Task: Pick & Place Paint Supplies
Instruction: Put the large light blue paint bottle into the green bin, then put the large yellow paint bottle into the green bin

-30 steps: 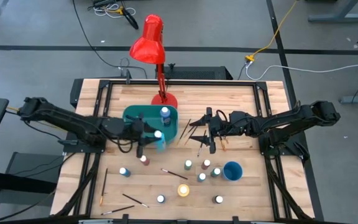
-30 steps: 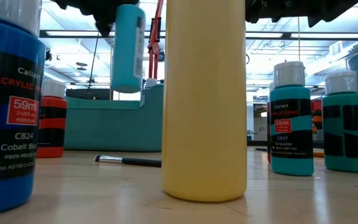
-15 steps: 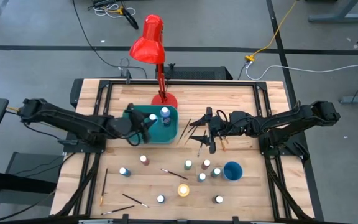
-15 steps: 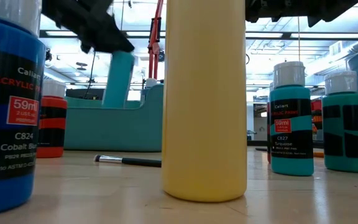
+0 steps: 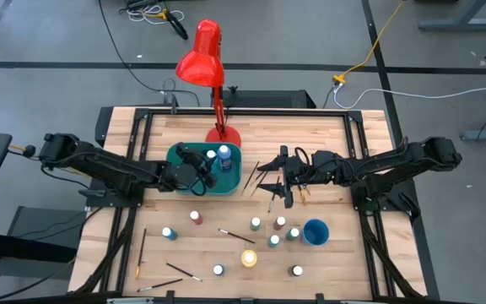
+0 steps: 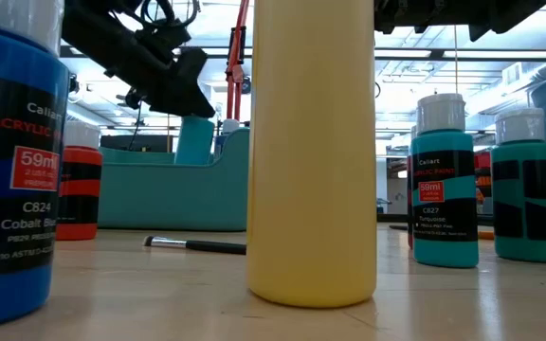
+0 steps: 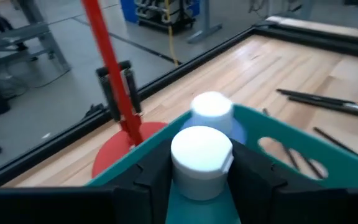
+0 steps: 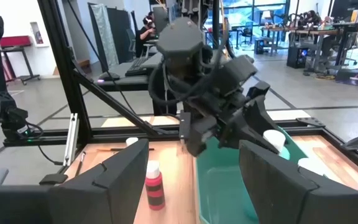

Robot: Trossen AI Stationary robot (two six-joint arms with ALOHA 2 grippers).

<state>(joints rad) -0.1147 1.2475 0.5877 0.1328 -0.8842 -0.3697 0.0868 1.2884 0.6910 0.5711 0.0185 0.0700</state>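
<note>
The left gripper (image 5: 202,165) hangs over the teal bin (image 5: 181,154), its two fingers (image 7: 156,177) pinching a teal bottle (image 7: 199,186) by the shoulders just below the white cap (image 7: 201,152); from the low view the bottle's body (image 6: 194,141) dips behind the bin wall, so it looks partly lowered inside, though whether its base touches the floor of the bin cannot be seen. Just ahead of the gripper a blue bottle (image 5: 224,156) already stands in the bin, its cap almost touching the held one. The right gripper (image 5: 282,179) waits well off to the side over the brushes (image 5: 254,175), fingers spread and empty. As a thing to handle, the bottle is likely light and fairly stiff — a small plastic cylinder, smooth-sided and so a little slippery, top-heavy only if nearly empty. The grip just under the cap is a sound one: the neck step gives the fingers something to catch on, and the body hangs plumb below. The risk I would judge is at release — a tilted bottle may topple against its neighbour, so it wants setting upright on the bin floor before the fingers part. The bottles (image 5: 274,240) left on the table (image 5: 336,253), behind and beside the left gripper, stand upright and apart enough for the same hold from above; the brushes are thin, light and flat-lying, harder to pinch.
</note>
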